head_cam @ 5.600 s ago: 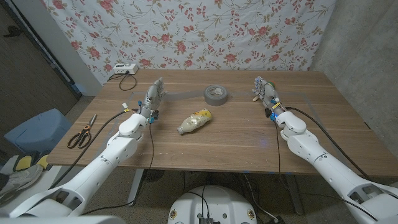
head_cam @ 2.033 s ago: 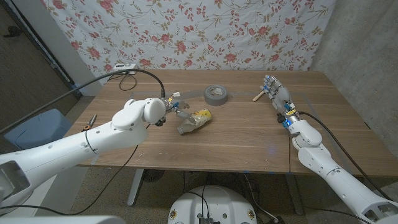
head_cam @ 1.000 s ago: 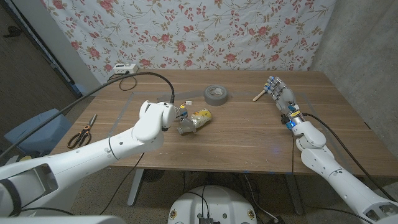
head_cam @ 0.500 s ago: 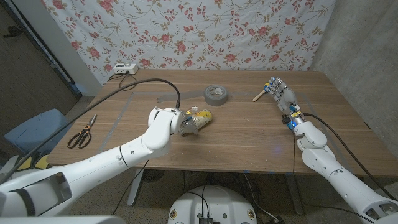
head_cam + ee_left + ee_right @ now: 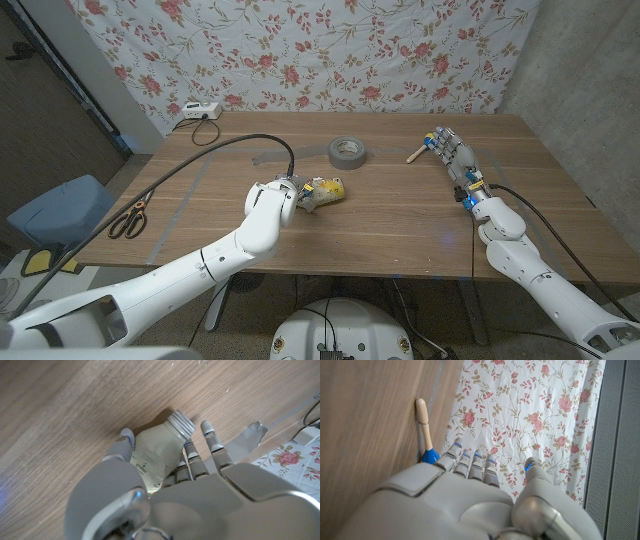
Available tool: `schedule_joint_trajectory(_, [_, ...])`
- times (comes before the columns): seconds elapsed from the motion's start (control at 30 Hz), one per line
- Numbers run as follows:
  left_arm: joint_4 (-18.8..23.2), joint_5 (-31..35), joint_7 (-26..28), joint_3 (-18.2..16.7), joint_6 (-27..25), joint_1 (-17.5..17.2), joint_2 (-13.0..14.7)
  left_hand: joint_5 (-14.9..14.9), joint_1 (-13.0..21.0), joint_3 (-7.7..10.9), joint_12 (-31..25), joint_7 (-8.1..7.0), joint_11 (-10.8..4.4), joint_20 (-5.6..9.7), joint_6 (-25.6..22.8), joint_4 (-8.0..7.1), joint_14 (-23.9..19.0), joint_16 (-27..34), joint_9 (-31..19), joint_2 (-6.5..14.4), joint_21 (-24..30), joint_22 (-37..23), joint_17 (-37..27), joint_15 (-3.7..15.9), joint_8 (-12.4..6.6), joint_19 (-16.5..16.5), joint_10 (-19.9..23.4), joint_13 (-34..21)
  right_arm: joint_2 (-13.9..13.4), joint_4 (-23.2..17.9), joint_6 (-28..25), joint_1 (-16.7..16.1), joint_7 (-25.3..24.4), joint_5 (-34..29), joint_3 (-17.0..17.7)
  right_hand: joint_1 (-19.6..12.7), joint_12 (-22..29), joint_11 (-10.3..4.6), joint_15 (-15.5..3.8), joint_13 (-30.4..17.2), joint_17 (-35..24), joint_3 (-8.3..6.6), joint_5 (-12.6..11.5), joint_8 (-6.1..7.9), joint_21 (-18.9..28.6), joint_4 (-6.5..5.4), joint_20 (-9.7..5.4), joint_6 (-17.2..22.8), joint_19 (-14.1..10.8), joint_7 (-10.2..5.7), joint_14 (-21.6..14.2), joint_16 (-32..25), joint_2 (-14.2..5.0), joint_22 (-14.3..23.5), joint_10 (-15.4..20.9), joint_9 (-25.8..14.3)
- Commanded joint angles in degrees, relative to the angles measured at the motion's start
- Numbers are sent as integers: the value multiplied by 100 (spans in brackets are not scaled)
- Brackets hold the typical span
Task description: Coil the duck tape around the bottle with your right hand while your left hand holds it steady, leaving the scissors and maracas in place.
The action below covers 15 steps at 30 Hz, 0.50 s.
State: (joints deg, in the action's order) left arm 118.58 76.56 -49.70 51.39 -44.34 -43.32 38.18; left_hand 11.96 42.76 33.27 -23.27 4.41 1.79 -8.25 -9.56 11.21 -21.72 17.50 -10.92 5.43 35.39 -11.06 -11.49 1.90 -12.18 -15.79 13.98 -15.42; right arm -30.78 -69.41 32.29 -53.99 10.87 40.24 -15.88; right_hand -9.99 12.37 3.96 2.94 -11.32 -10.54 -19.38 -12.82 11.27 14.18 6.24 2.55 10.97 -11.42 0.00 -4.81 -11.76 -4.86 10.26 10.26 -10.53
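- White plastic fingers of the left hand wrap the bottle: in the left wrist view a thumb lies along one side and the rest along the other, so it looks clamped, the capless neck poking out past the fingertips.
- From the head view that left hand sits over the bottle's neck end, and the bottle lies on its side near the middle of the wooden table. My guess is the hold is there to stop it rolling once taping starts.
- Over on the other side the right hand holds nothing, its fingers straight and slightly apart, pointing toward the flowered curtain.
- Just beside its fingertips lies the maraca, wooden handle and a blue bit at the end; its head is hidden behind the hand.
- Grey tape lies flat beyond the bottle, well apart from the right hand, untouched.
- Scissors lie at the table's left edge, out of the way.
- Whether the bottle is pressed down or lifted I cannot tell; its label is too small to read.
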Motion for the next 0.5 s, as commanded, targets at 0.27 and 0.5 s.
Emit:
schedule_joint_trajectory(0.27, [-467, -8, 772, -484, 651, -429, -160, -154, 345, 353, -310, -333, -393, 152, -1870, -838, -642, 532, -124, 658, 302, -101, -543, 235, -570, -159, 1115, -85, -268, -578, -138, -204, -880, -763, -80, -1, 65, 33, -22, -24, -16, -27, -30, 54, 2, 25, 14, 102, -107, 6, -172, -56, -13, 16, 174, -17])
schedule_joint_trajectory(0.5, [-640, -150, 1886, -590, 552, -707, -196, -179, 950, 573, -660, -224, -580, 402, -3153, -571, -2070, 1125, -627, 627, 1160, -232, -876, 711, -1646, -1110, 2051, -299, -395, -876, -288, -316, -1160, -972, -83, -5, 65, 33, -25, -25, -15, -33, -33, 58, 1, 31, 21, 129, -127, -8, -209, -59, -16, 15, 193, -18])
